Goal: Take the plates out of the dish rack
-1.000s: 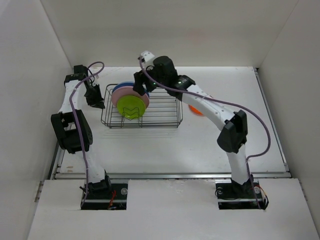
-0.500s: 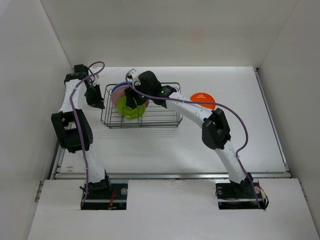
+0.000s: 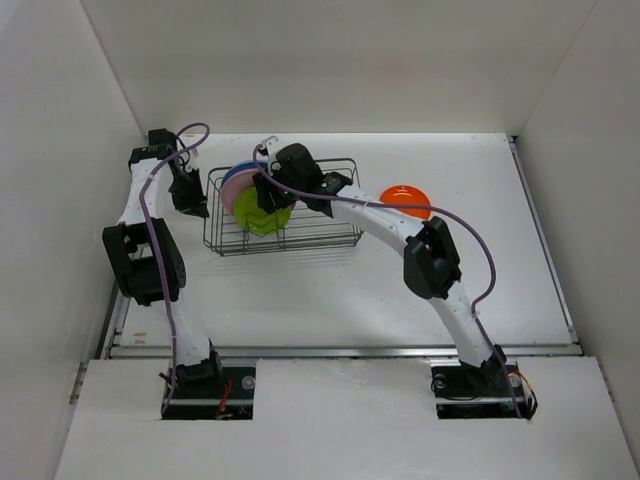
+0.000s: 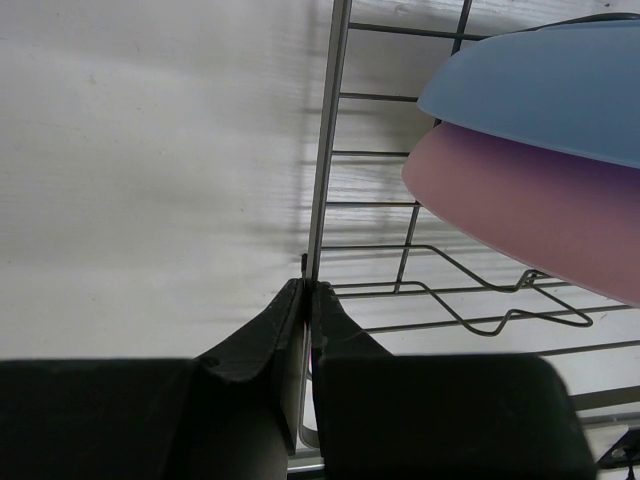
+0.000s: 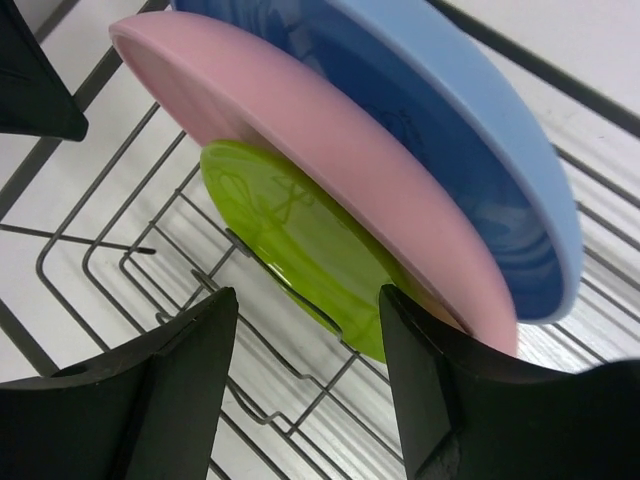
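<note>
Marks (image 5: 270, 200), faint, unreadable, on green plate (image 5: 310, 250) in dish rack (image 3: 325, 215)

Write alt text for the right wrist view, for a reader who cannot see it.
The right tool, fingers open, straddles the near edge of the lime green plate without gripping it. The plate stands on edge in the dish rack, in front of a larger pink plate and a blue plate behind that.

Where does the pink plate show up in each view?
Top external: pink plate at the left end of the rack, between the blue plate and green plate.
Left wrist: right edge, beneath the blue plate.
Right wrist: diagonal through the centre, above the green plate.
Shared landmark: the rack wires.
</note>
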Robot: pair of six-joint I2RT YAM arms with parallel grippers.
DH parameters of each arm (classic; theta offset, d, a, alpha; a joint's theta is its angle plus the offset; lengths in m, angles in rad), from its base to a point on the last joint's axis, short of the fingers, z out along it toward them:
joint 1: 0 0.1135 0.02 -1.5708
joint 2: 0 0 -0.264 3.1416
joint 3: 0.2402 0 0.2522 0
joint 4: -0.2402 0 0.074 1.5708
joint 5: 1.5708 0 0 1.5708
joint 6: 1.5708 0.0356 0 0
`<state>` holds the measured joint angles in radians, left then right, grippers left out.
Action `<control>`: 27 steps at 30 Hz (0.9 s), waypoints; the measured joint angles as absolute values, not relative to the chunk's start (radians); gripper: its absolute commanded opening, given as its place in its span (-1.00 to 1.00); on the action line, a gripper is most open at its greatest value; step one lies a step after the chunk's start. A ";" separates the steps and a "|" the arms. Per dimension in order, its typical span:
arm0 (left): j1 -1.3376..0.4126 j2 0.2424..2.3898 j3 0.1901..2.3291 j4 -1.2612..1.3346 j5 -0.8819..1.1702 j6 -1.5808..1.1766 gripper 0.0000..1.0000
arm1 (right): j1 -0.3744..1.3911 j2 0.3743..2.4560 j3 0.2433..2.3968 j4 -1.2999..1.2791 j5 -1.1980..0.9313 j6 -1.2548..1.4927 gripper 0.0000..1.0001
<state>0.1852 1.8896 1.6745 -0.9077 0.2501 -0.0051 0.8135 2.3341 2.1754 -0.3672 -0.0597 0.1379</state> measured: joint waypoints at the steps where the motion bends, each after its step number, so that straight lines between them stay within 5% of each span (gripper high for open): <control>1: 0.185 1.890 1.674 -0.908 0.250 -0.005 -1.00 | 0.817 2.331 2.175 -0.368 -0.049 0.131 0.30; 15: 0.176 1.901 1.695 -0.928 0.234 0.019 -1.00 | 0.830 2.297 2.119 -0.335 0.105 0.067 0.27; 19: 0.167 1.901 1.697 -0.929 0.221 0.029 -1.00 | 0.820 2.306 2.094 -0.301 0.070 0.065 -0.24; 20: 0.164 1.901 1.697 -0.929 0.215 0.030 -1.00 | 0.815 2.314 2.093 -0.293 0.060 0.067 -0.63; 22: 0.159 1.902 1.700 -0.932 0.205 0.034 -1.00 | 0.802 2.321 2.085 -0.286 0.048 0.057 -0.97; 27: 0.157 1.909 1.710 -0.938 0.197 0.030 -1.00 | 0.784 2.319 2.083 -0.288 0.005 0.064 -1.00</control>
<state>0.1570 1.9091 1.7096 -0.9382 0.1967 0.0303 0.7841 2.3192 2.0827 -0.2878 0.0048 0.0635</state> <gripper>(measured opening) 0.021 0.030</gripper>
